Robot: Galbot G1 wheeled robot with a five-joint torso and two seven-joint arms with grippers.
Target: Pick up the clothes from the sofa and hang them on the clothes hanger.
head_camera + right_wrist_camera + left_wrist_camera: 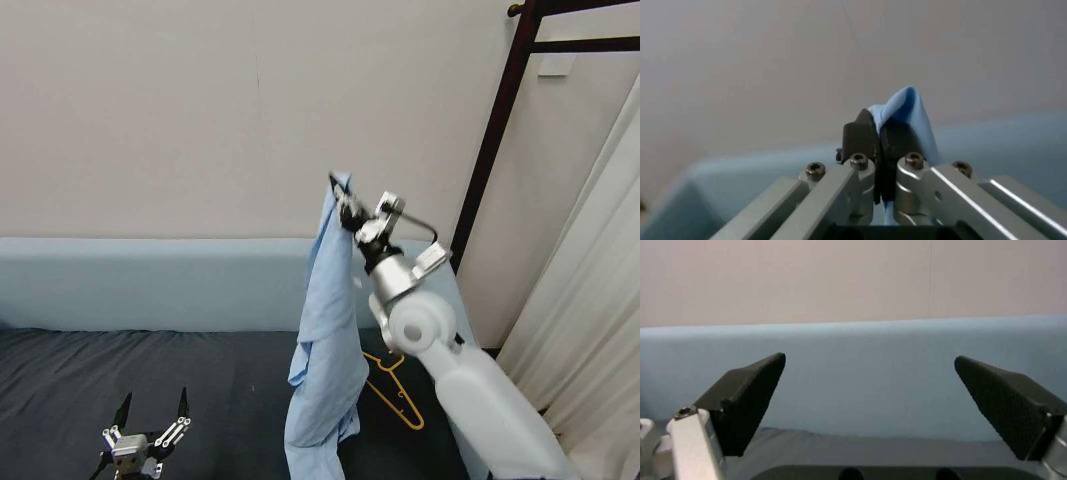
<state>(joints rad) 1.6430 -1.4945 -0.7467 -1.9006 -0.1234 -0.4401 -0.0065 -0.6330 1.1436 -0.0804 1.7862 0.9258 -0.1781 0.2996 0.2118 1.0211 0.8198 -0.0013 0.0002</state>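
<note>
Shirt (325,350), pale blue, hangs in the air over the sofa (150,285), pinched at a top edge by the right gripper (345,213); from that high point the cloth drops in one long fold, its lower end reaching down about to the dark seat (150,370), though whether it touches the cushion I cannot tell; gripping an upper edge rather than the middle looks chosen so the garment falls open under its own weight and can be brought to a hanger; in the right wrist view the black pads (860,135) are pressed together with blue cloth showing past them, so the claw is clamped on the shirt; the right arm rises from low on the robot's right, elbow bent, forearm angled up toward the wall (200,100), fingers pointing up and leftward; a yellow hanger (397,388) lies flat on the seat just beside the hanging cloth, and a dark wooden rack (495,140) stands at the sofa's right end, near a white curtain (590,330); the left gripper (154,400) sits low over the seat, well apart from the shirt, fingers spread wide and holding nothing, facing the sofa's back; by my reading the pickup is done and the hanging not yet begun
</note>
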